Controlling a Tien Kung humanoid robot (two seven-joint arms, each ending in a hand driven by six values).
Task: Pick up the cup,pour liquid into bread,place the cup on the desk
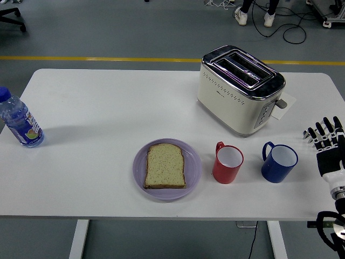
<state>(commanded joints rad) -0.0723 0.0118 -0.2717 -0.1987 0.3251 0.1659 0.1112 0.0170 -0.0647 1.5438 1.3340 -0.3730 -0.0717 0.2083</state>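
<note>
A red cup (227, 163) and a blue cup (279, 161) stand upright side by side near the table's front edge, handles to their upper left. A slice of bread (165, 165) lies on a purple plate (193, 169) left of the red cup. My right hand (326, 136) is at the right edge, to the right of the blue cup and apart from it, fingers spread and pointing away, holding nothing. The left arm is out of view.
A cream toaster (240, 89) stands behind the cups, with a white paper (285, 105) at its right side. A water bottle (20, 122) stands at the table's left edge. A person's feet (253, 16) show at the top.
</note>
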